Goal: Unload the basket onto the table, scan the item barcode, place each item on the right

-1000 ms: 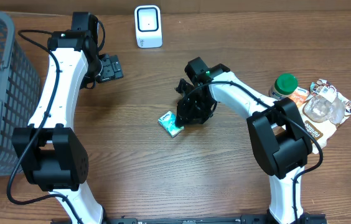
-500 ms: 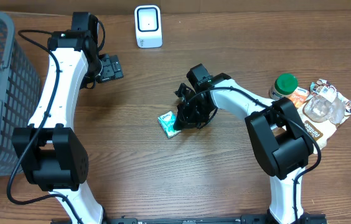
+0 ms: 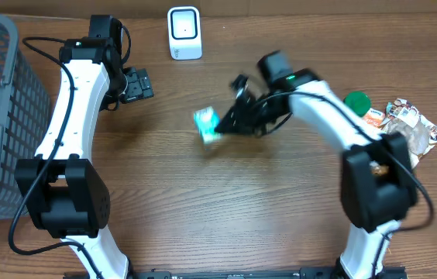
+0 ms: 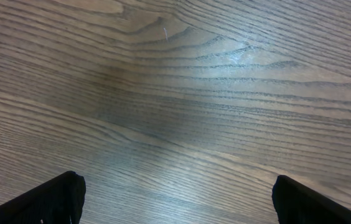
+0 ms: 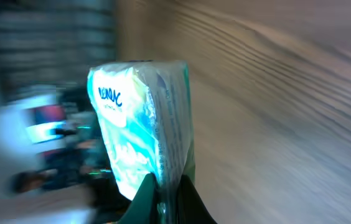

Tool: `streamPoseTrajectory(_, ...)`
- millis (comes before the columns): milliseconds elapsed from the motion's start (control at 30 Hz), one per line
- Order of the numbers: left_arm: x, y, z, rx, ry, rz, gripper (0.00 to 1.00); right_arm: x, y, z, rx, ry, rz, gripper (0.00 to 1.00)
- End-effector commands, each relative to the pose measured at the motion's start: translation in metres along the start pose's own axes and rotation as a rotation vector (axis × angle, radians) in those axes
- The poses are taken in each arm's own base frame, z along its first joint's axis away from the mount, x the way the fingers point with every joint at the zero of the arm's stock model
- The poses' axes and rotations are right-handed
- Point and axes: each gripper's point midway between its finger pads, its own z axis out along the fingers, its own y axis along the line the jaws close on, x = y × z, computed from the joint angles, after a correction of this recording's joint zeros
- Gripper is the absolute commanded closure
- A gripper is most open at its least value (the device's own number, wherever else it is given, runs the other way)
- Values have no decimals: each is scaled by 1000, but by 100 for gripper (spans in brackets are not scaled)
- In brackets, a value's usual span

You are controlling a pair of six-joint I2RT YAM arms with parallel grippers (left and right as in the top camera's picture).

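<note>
Near the middle of the wooden table (image 3: 203, 201), my right gripper (image 3: 225, 122) was clamped on one edge of a teal-and-white tissue pack (image 3: 206, 124), apart from the white scanner (image 3: 184, 32) at the far edge; my left gripper (image 3: 137, 84) hung spread wide, holding nothing

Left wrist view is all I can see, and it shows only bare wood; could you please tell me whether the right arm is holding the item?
Observer: Yes, the right gripper is shut on a small teal-and-white packet, held off the table.
Operator: Thank you; where is the scanner from there?
Observer: The white scanner stands near the table's far edge, beyond the packet, slightly toward the left arm's side.
Operator: And where is my left gripper?
Observer: The left gripper hangs open and empty between the scanner and the grey basket.
</note>
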Motion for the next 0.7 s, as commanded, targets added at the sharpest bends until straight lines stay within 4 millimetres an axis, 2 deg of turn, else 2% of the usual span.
streamPoseTrajectory(0,-3,1,-1,-9,-10,4,0,-3,90,-63,-422,-34,-122,96)
streamPoseTrajectory(100,-3,1,-1,-9,-10,4,0,-5,104,-86,-557,-29,-130,96)
streamPoseTrajectory(167,-3,1,-1,-10,-10,4,0,-9,105,-93,-573,-27,-103,96)
streamPoseTrajectory(667,-3,1,-1,-9,-10,4,0,-29,116,-104,-569,18,62,96)
